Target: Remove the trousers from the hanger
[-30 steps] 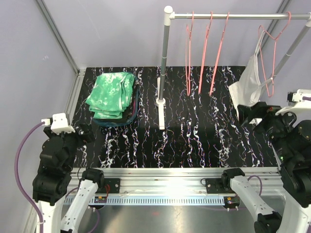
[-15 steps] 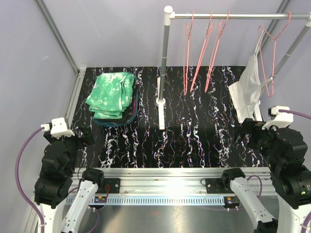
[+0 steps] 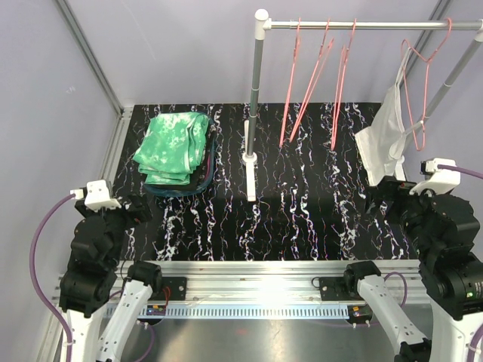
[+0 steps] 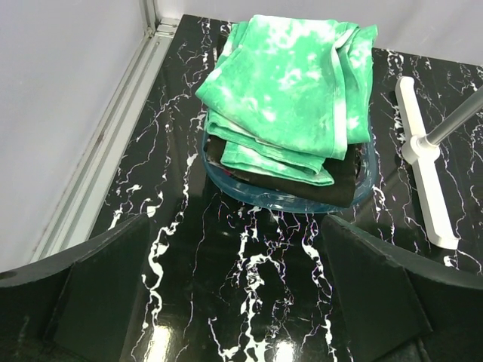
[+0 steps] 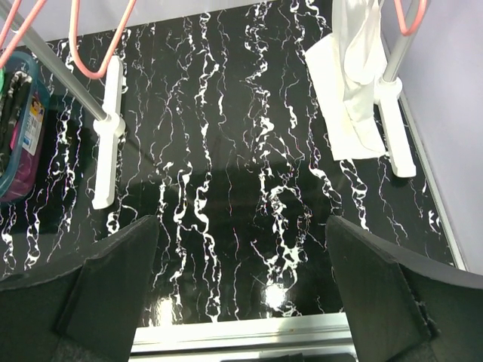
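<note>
Black white-veined tabletop (image 3: 302,219) fills the middle of the top external view. The mottled green-and-white trousers (image 3: 173,143) lie folded on top of a stack at far left, well apart from the rail (image 3: 362,25), where three pink hangers (image 3: 290,90) hang beside a fourth draped with a white garment (image 3: 386,132). Left wrist view: left gripper (image 4: 238,294) is spread wide, holding nothing, near the translucent blue tub (image 4: 287,200) containing the stack. Right wrist view: right gripper (image 5: 241,294) is spread wide, holding nothing, above the tabletop.

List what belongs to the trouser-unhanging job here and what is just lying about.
Job: folded trousers, green-and-white on top; three bare pink hangers; rack.
Lying about: blue tub under the pile; white cloth hanging at right, role unclear.
</note>
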Robot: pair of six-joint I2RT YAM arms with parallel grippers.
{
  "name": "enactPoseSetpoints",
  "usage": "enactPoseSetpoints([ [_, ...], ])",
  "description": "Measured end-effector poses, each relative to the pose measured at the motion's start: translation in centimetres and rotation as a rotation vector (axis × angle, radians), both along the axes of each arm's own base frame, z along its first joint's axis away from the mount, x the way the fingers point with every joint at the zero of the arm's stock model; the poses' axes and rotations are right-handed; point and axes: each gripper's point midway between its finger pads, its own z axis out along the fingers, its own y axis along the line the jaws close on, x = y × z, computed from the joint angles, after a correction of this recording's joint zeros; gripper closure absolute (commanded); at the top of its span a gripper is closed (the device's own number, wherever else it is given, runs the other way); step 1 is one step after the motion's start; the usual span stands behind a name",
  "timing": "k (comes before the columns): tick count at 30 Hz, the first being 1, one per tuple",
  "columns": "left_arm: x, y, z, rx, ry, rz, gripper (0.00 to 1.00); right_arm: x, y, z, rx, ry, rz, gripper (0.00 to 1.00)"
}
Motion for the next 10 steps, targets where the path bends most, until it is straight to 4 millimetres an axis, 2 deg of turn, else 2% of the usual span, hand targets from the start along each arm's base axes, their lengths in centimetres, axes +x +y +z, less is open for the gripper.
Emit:
enactPoseSetpoints([
  [10, 0.11, -0.05, 0.28, 0.001, -0.011, -0.003, 0.01, 0.65, 0.12, 0.15, 0.001, -0.004, 0.0, 0.0],
])
